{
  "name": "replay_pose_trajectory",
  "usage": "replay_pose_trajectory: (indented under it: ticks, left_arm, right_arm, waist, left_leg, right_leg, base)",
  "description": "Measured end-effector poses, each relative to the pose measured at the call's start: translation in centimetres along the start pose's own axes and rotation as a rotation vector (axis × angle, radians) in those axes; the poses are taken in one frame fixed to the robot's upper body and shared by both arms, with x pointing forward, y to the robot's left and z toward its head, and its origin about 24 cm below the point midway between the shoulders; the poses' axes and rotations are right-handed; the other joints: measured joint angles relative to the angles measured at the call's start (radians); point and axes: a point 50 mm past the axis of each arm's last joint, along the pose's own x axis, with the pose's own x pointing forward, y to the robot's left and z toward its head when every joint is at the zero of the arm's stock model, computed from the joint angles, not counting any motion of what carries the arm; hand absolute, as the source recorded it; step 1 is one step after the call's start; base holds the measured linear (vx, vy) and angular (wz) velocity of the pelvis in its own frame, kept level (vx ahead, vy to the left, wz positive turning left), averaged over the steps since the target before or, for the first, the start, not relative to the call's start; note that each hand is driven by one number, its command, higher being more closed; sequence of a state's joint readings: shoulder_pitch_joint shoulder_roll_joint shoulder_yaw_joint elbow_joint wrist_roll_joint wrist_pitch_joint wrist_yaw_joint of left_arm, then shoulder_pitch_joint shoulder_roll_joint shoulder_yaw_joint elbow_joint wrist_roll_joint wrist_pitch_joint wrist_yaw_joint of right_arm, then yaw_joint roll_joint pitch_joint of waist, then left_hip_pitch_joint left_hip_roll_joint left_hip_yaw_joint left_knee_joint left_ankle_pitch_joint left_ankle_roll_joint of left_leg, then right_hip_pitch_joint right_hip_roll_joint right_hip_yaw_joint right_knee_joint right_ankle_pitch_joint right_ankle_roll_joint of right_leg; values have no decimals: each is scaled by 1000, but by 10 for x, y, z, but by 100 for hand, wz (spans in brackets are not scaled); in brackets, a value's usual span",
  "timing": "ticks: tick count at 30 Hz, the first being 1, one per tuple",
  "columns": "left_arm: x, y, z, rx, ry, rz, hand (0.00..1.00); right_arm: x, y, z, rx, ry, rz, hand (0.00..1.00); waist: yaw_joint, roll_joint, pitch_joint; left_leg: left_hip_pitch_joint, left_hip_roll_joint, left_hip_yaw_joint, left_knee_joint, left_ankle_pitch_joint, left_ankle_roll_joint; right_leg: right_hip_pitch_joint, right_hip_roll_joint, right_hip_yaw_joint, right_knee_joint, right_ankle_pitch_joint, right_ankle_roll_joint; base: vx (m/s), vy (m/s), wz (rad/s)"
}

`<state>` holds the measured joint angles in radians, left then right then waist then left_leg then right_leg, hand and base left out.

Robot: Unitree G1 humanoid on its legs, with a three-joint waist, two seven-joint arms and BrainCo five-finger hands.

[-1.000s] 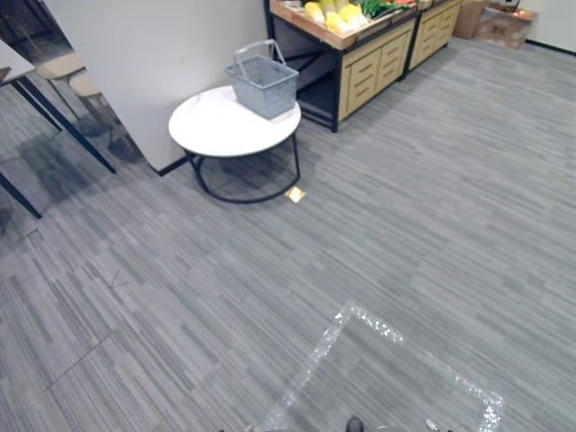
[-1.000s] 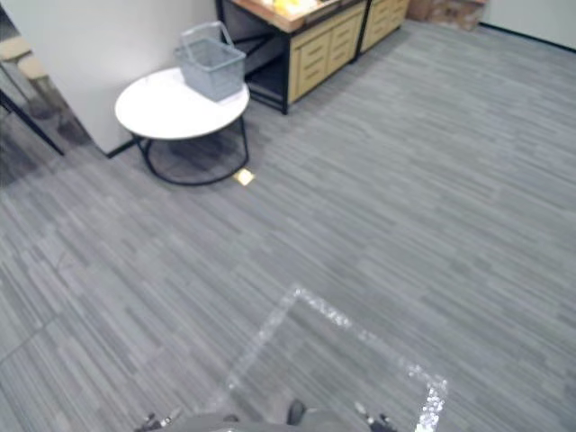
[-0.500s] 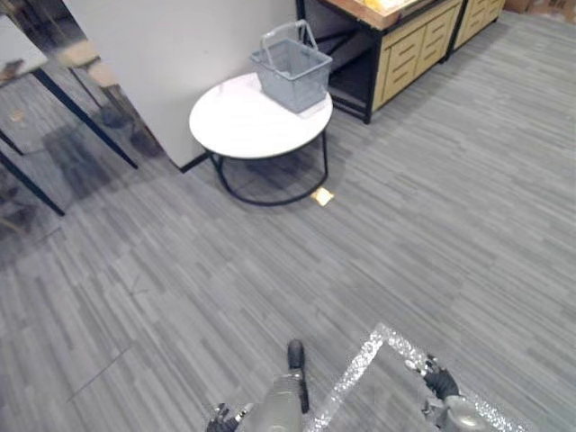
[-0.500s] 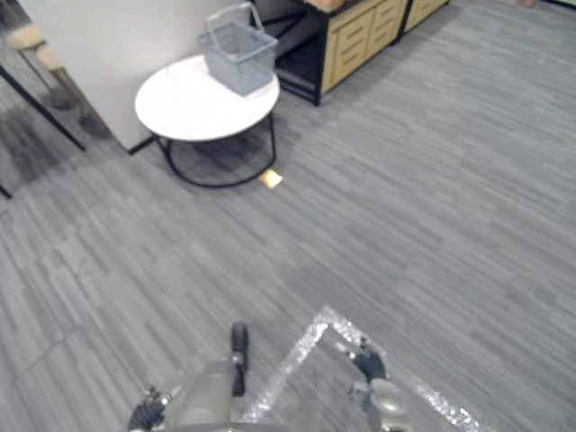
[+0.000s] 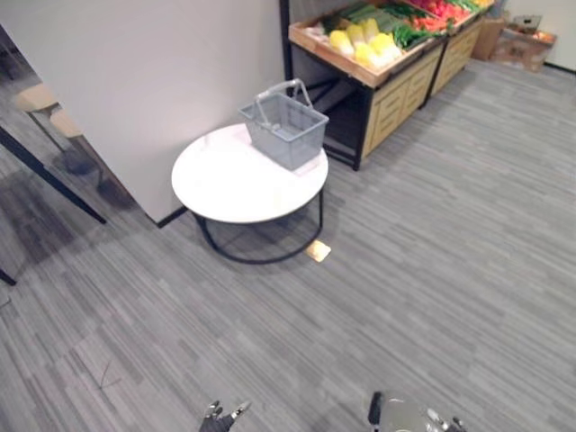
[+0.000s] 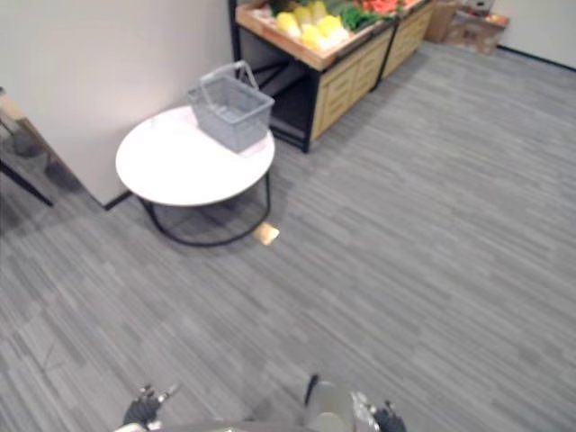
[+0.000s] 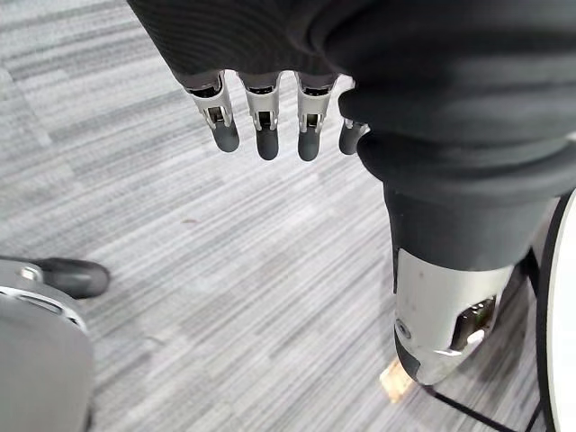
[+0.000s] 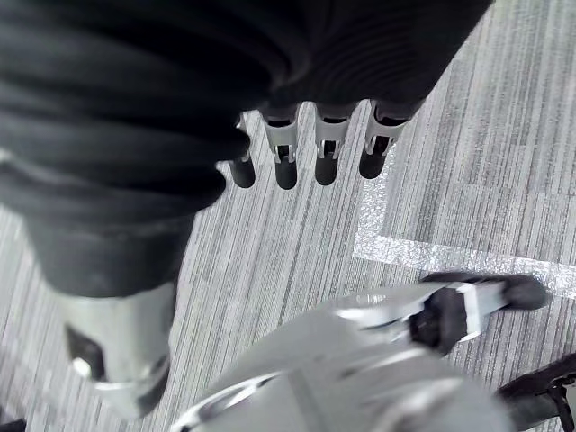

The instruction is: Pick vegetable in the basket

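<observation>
- Against half a second ago the whole view has swung up: the produce stand (image 5: 378,76) shows more of its top, and the hands sit lower at the near edge. That is the camera's shift, not the things'.
- The vegetables (image 5: 360,40), yellow rounded ones beside green and red, lie on the stand's wooden top, well apart from both hands.
- The left hand (image 7: 259,108) hangs over the carpet with straight fingers, holding nothing.
- The right hand (image 8: 328,144) does the same.
- The basket (image 5: 283,130), grey mesh with its handles up, stands empty on the far edge of the white round table (image 5: 234,184), just beside the stand.
- The floor (image 5: 450,225) is grey striped carpet; a small tan square (image 5: 317,251) lies by the table's black ring base.
</observation>
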<state>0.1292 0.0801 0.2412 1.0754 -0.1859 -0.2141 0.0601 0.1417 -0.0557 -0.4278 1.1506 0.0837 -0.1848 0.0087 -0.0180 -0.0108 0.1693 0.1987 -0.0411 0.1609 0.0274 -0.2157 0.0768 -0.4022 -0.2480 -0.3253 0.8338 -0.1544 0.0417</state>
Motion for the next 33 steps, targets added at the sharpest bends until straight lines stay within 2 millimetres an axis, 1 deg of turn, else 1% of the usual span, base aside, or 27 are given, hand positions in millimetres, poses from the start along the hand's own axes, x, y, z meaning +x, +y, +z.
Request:
replay_pose_trajectory:
  ticks: [1, 3, 5, 6, 7, 8, 9, 10, 11, 13, 14, 15, 16, 18, 20, 22, 23, 24, 25, 26, 27, 28, 29, 30, 31, 32, 33]
  left_arm:
    - [1, -3, 2, -16, -4, -2, 0]
    - [0, -11, 1, -45, -1, -17, 0]
    - [0, -15, -1, -78, 6, -15, 0]
    - [-1, -14, -2, -87, 9, -10, 0]
    - [-1, -15, -4, -99, 14, -6, 0]
    - [-2, -18, -7, -124, 25, -5, 0]
    - [-4, -27, -9, -138, 33, -23, 0]
    - [-5, -32, -11, -150, 40, -32, 0]
    - [-6, -37, -13, -161, 46, -40, 0]
    - [-6, -37, -13, -163, 46, -38, 0]
    - [-6, -37, -11, -163, 39, -37, 0]
    - [-5, -37, -8, -165, 28, -38, 0]
    - [-4, -35, -8, -164, 27, -35, 0]
    - [-5, -27, -11, -160, 28, -16, 0]
    - [-5, -26, -7, -151, 6, -16, 0]
    - [-5, -28, -2, -137, -29, -32, 0]
    - [-5, -29, 1, -141, -45, -38, 0]
    - [-5, -30, 2, -144, -51, -41, 0]
    - [-7, -30, 0, -137, -50, -43, 0]
    - [-8, -30, -4, -140, -46, -45, 0]
    - [-8, -28, -2, -139, -55, -40, 0]
    - [-7, -23, 0, -117, -60, -37, 0]
    - [-5, -20, 4, -93, -71, -42, 0]
    - [-4, -17, 6, -80, -75, -40, 0]
    - [-3, -15, 6, -70, -76, -37, 0]
    - [-3, -15, 5, -70, -65, -32, 0]
    - [-3, -14, 5, -66, -62, -30, 0]
  right_arm:
    - [-2, 4, -6, 3, 16, 10, 0]
    - [-3, 5, -8, 13, 15, 8, 0]
    - [-3, 7, -4, 12, -3, 15, 0]
    - [-3, 8, -4, 8, -6, 20, 0]
    - [-3, 8, -5, 6, -4, 22, 0]
    - [-3, 9, -2, 8, -15, 27, 0]
    - [-2, 6, 2, 4, -30, 21, 0]
    - [-1, 3, 5, -2, -40, 16, 0]
    - [1, 0, 12, -11, -58, 13, 0]
    - [1, -1, 14, -25, -61, 21, 0]
    - [1, -1, 12, -36, -57, 22, 0]
    - [1, -3, 13, -51, -57, 19, 0]
    - [1, -3, 13, -53, -57, 17, 0]
    - [1, -1, 13, -93, -56, 20, 0]
    - [1, -2, 15, -129, -58, 24, 0]
    - [2, -3, 16, -133, -60, 20, 0]
    - [1, -2, 16, -144, -59, 24, 0]
    - [2, -2, 17, -144, -64, 28, 0]
    - [2, 2, 22, -132, -88, 39, 0]
    - [3, 4, 28, -158, -118, 55, 0]
    - [4, 13, 34, -178, -131, 82, 0]
    - [4, 20, 36, -185, -141, 105, 0]
    - [5, 33, 42, -207, -164, 151, 0]
    - [5, 38, 44, -212, -176, 166, 0]
    - [5, 41, 44, -224, -180, 180, 0]
    - [5, 43, 44, -231, -179, 187, 0]
    - [5, 45, 45, -236, -178, 192, 0]
  waist:
    - [-8, 3, -1]
    - [-8, 5, -2]
    - [-7, 4, -4]
    - [-8, -2, -8]
    - [-6, -11, -16]
    - [-6, 1, -26]
    - [-7, 29, -34]
    - [-6, 47, -45]
    - [-6, 71, -57]
    - [-14, 78, -61]
    - [-13, 75, -59]
    - [-6, 72, -52]
    - [-3, 71, -50]
    - [2, 63, -45]
    - [9, 63, -45]
    - [32, 63, -44]
    - [38, 61, -44]
    - [39, 59, -44]
    - [42, 59, -46]
    - [50, 68, -50]
    - [63, 49, -71]
    - [58, 24, -88]
    - [48, -16, -103]
    - [47, -26, -105]
    - [49, -37, -111]
    - [51, -37, -110]
    - [50, -31, -107]
  left_leg:
    - [24, 16, -17, 3, -29, -19]
    - [52, 38, -37, 13, -63, -44]
    - [102, 88, -43, 17, -113, -90]
    - [110, 95, -42, 22, -122, -100]
    - [128, 114, -40, 55, -135, -109]
    - [129, 146, -44, 115, -130, -117]
    - [121, 173, -43, 162, -112, -140]
    - [110, 194, -39, 203, -89, -152]
    - [63, 220, -59, 331, 1, -157]
    - [-15, 233, -99, 513, 172, -153]
    - [-67, 242, -124, 637, 302, -178]
    - [-175, 275, -128, 880, 322, -201]
    - [-213, 291, -112, 959, 310, -198]
    - [-344, 315, -56, 1110, 184, -159]
    - [-450, 306, -11, 1077, 109, -153]
    - [-525, 298, 54, 936, 60, -145]
    - [-539, 285, 107, 768, 54, -136]
    - [-535, 273, 134, 660, 59, -133]
    - [-503, 243, 188, 420, 96, -126]
    - [-492, 226, 199, 257, 191, -97]
    - [-490, 196, 196, 261, 222, -45]
    - [-489, 177, 210, 260, 199, -44]
    - [-494, 141, 220, 266, 164, -31]
    - [-490, 126, 222, 266, 151, -26]
    - [-466, 98, 229, 256, 130, -18]
    - [-420, 80, 238, 239, 107, -10]
    - [-388, 74, 237, 230, 96, -10]
  right_leg:
    - [-19, 11, -25, -196, 18, 16]
    - [-26, 26, -23, -383, 34, 36]
    - [-29, 48, -8, -583, 109, 36]
    - [-26, 53, 3, -608, 113, 36]
    - [-25, 49, 14, -585, 199, 21]
    - [-23, 55, 1, -515, 228, 5]
    - [-23, 73, -8, -469, 190, -42]
    - [-19, 86, -17, -448, 163, -56]
    - [16, 104, -31, -423, 118, -68]
    - [84, 106, -50, -431, 70, -69]
    - [128, 108, -55, -449, 44, -74]
    - [201, 116, -61, -455, -4, -74]
    - [231, 120, -60, -457, -23, -75]
    - [355, 127, -51, -487, -88, -70]
    - [416, 128, -45, -522, -107, -52]
    - [461, 127, -25, -548, -119, -30]
    - [498, 122, -17, -571, -129, -11]
    - [516, 118, -15, -581, -135, 0]
    - [551, 115, -5, -603, -148, 22]
    - [584, 127, 15, -629, -163, 44]
    - [601, 118, 66, -664, -170, 38]
    - [598, 105, 96, -683, -169, 30]
    - [581, 81, 166, -670, -144, 25]
    - [563, 67, 201, -630, -136, 29]
    - [518, 43, 258, -509, -127, 44]
    - [463, 29, 310, -344, -84, 69]
    - [433, 27, 330, -249, -40, 128]
  base:
    - [460, -106, 44]
    - [515, -164, 41]
    - [577, -200, 31]
    - [622, -243, 22]
    - [760, -328, 25]
    - [652, -304, 27]
    - [519, -262, 15]
    - [665, -337, -3]
    - [803, -387, -1]
    - [652, -286, 17]
    - [574, -186, 23]
    - [547, -169, 15]
    - [598, -183, 7]
    - [426, -109, -4]
    - [354, -12, -18]
    - [406, 96, -36]
    - [326, 116, -26]
    - [534, 215, -28]
    - [489, 227, -29]
    - [709, 327, -51]
    - [425, 203, -40]
    - [557, 196, -31]
    - [443, 150, -3]
    - [642, 256, 8]
    - [516, 244, 16]
    - [515, 230, 15]
    - [507, 187, 3]
